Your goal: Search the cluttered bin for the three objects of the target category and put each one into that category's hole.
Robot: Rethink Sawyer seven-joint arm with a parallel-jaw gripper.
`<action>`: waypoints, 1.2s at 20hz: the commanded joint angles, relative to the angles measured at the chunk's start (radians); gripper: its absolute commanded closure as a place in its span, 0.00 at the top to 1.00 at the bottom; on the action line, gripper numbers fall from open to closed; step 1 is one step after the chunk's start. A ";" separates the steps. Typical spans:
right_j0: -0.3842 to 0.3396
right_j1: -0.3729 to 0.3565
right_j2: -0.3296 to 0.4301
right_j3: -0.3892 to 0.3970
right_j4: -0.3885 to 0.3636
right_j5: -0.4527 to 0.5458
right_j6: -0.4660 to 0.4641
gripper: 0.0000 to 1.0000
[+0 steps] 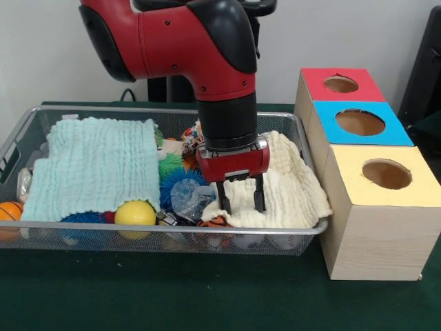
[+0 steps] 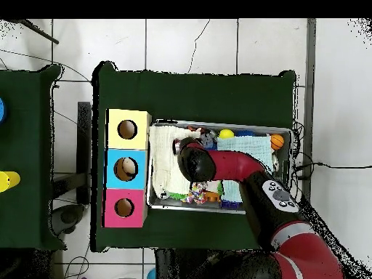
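Note:
A wire mesh bin (image 1: 172,232) holds a light blue cloth (image 1: 96,165) on the left and a cream cloth (image 1: 293,189) on the right. Between them lie a yellow ball (image 1: 135,214), a blue spiky ball (image 1: 180,185), a crumpled clear bag (image 1: 193,198) and a small basketball (image 1: 216,222). My gripper (image 1: 242,207) is open and points down, its fingertips (image 1: 225,203) at the cream cloth's left edge. Cloth shows between them. In the overhead view the arm (image 2: 218,166) hides the gripper over the bin (image 2: 292,156).
Three wooden boxes stand right of the bin, each with a round hole: red top (image 1: 340,84), blue top (image 1: 360,122), yellow top (image 1: 386,174). An orange ball (image 1: 8,210) sits at the bin's left end. More toys lie partly under the cloths.

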 commanded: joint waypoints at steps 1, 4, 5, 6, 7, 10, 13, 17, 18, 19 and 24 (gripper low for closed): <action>0.026 0.114 0.080 -0.019 -0.016 0.138 -0.008 0.00; 0.025 0.117 0.082 -0.023 -0.017 0.148 -0.016 0.00; 0.027 0.118 0.080 -0.026 -0.018 0.153 -0.017 0.00; 0.029 0.118 0.079 -0.028 -0.019 0.159 -0.019 0.00; 0.029 0.119 0.080 -0.029 -0.020 0.164 -0.022 0.00; 0.021 0.125 0.092 -0.030 -0.025 0.172 -0.036 0.00; 0.012 0.132 0.105 -0.032 -0.030 0.177 -0.051 0.00; 0.001 0.138 0.118 -0.031 -0.036 0.182 -0.068 0.00; 0.001 0.139 0.119 -0.034 -0.034 0.185 -0.069 0.00; 0.003 0.138 0.119 -0.034 -0.033 0.186 -0.067 0.00; 0.076 0.037 0.047 -0.027 -0.037 0.173 0.000 0.00</action>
